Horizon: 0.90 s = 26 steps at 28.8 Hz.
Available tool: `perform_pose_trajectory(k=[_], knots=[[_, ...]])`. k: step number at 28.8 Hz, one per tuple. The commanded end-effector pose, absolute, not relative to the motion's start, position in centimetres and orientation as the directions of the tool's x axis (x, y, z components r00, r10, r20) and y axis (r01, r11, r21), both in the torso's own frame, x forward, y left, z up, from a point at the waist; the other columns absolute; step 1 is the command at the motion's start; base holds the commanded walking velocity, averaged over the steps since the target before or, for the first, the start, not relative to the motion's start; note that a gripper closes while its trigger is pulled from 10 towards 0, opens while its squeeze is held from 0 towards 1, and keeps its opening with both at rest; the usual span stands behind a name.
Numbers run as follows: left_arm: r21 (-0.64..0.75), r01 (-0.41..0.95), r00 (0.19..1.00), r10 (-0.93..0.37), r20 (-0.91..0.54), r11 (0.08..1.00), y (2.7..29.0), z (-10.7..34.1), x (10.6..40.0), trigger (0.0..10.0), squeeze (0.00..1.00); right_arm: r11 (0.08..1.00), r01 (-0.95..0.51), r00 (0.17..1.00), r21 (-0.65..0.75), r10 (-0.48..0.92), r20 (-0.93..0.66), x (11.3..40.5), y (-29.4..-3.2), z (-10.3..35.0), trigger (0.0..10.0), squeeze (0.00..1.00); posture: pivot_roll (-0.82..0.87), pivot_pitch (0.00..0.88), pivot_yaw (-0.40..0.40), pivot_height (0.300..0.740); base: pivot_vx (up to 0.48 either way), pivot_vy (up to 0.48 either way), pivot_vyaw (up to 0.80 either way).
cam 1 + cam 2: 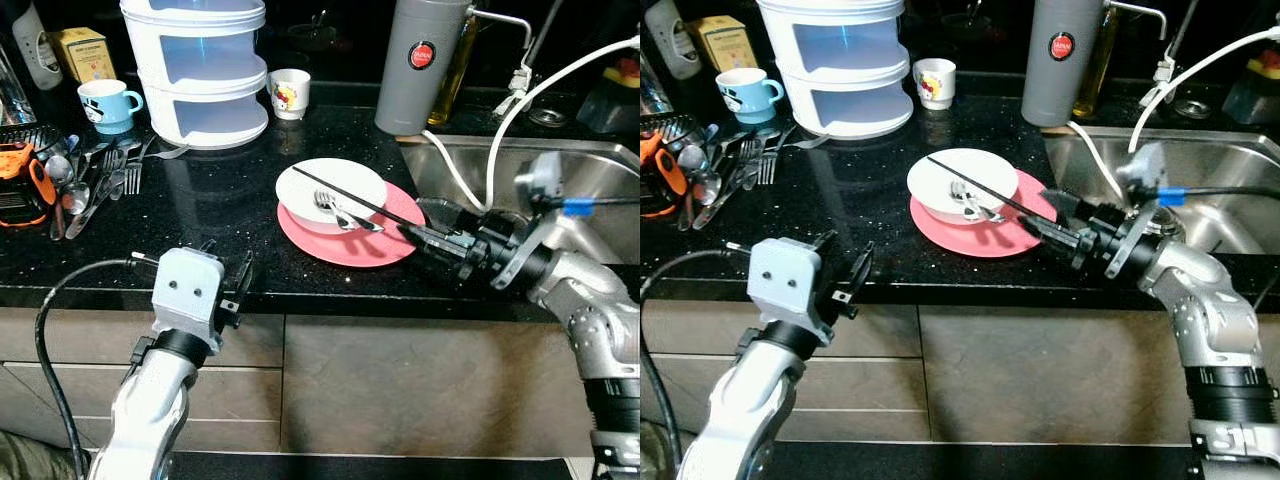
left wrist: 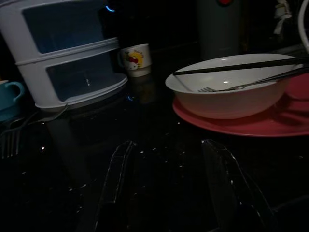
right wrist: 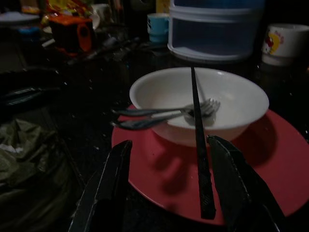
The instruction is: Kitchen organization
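Our left claw (image 1: 238, 290) hangs at the front edge of the black tabletop (image 1: 200, 220), fingers spread and holding nothing. Beyond it and off to its left lies a heap of loose cutlery (image 1: 95, 180), with a blue mug (image 1: 107, 105) further back. Straight ahead of that claw stands the white stacked container (image 1: 195, 70), and a small printed cup (image 1: 289, 93) sits just beside it.

To that claw's right, and directly ahead of our right claw (image 3: 166, 183), the white bowl (image 1: 330, 192) rests on the pink plate (image 1: 345, 245). A fork (image 3: 193, 108) lies in the bowl, and a black chopstick (image 3: 198, 145) runs across its rim and out in the air above the plate.

The right claw is low over the near edge of the plate, fingers apart, the chopstick's near end lying between them but not yet pinched. We judge the step in hand to be lifting the chopstick off the dishes. Next we should close gently on the thin stick, centred, then lift without dragging the bowl. Beyond the right claw, to its right, is the steel sink (image 1: 560, 170).
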<state>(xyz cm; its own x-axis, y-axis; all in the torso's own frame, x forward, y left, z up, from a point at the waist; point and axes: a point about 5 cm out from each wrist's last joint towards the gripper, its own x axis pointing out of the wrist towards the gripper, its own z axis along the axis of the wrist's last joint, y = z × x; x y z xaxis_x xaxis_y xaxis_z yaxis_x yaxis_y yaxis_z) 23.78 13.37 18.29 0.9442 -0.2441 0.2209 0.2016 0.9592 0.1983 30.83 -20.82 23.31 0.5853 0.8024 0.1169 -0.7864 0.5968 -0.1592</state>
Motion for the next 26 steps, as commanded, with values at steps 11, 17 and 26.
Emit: perform_pose_trajectory(k=[11,17,26], knots=[[0.205,0.21,0.946,-0.252,0.204,0.956,13.2,18.2,23.8,10.0,0.0,0.664,-0.707,0.668,-0.244,0.74,0.08,31.6,-21.3,23.5,10.0,0.0,0.15,0.0,0.003,0.74,0.0,0.0,0.0],[0.202,0.209,0.946,-0.25,0.205,0.957,13.2,18.1,23.7,10.0,0.0,0.658,-0.706,0.673,-0.261,0.739,0.043,31.6,-21.4,23.1,10.0,0.0,0.15,0.0,0.002,0.74,0.0,0.0,0.0],[0.195,0.215,0.945,-0.254,0.206,0.957,13.0,18.2,23.8,10.0,0.0,0.677,-0.678,0.704,-0.287,0.71,0.014,31.9,-21.8,22.8,10.0,0.0,0.14,0.0,0.003,0.74,0.0,0.0,0.0]])
